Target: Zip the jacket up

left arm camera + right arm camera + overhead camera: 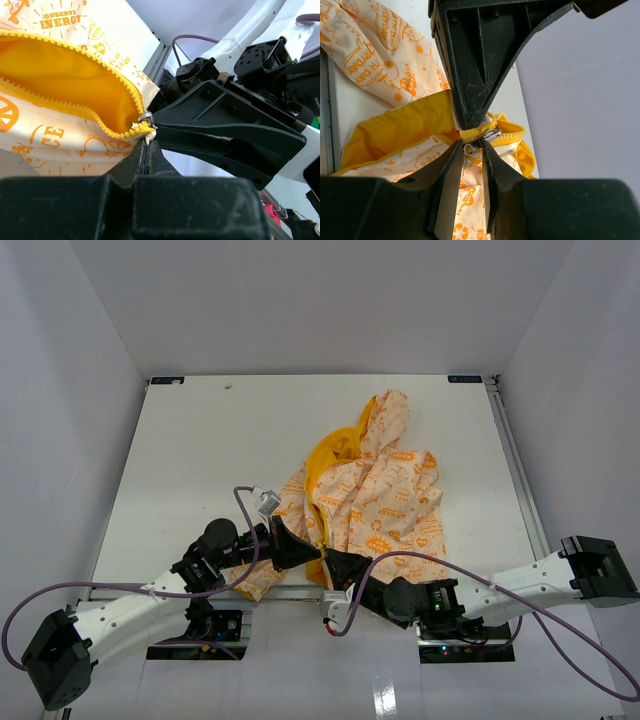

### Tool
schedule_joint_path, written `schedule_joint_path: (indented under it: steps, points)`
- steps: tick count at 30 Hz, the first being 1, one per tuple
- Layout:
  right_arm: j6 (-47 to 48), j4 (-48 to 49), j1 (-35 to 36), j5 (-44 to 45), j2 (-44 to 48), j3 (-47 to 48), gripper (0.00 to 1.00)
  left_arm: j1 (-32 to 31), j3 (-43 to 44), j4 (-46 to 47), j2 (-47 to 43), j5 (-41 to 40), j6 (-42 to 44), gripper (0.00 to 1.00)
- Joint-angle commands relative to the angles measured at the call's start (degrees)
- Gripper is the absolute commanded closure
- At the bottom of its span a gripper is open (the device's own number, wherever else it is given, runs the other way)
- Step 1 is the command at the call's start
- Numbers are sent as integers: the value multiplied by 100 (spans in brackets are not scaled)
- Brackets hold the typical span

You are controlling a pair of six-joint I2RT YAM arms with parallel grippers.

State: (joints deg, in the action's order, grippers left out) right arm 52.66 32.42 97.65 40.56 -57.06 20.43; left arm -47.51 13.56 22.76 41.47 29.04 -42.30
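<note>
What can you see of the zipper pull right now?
The zipper pull is a small silvery metal slider with a looped tab. It sits at the bottom end of the yellow zipper teeth on the jacket, which gapes open above it. The left gripper is shut on the hem right beside it. The right gripper straddles the tab, jaws apart.

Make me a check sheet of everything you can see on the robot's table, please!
Surface: white table, arms bolted at its near edge.
Job's things: jacket lies crumpled and unzipped, yellow lining showing.
Clutter: one tiny speck near the far edge, too small to identify.
Grippers: left gripper shut on the jacket's bottom zipper end; right gripper has fingers either side of the zipper pull, grip uncertain.
Cables: purple cables loop off both arms.
Surroundings: plain white walls on three sides.
</note>
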Motion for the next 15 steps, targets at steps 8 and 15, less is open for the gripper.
schedule_joint_path:
  steps: [8, 15]
  points:
    - [51, 635, 18, 225, 239, -26, 76, -35, -47, -26, -25, 137, 38, 100]
    - [104, 757, 18, 286, 248, -74, 77, -39, -38, 9, 28, 146, 29, 100]
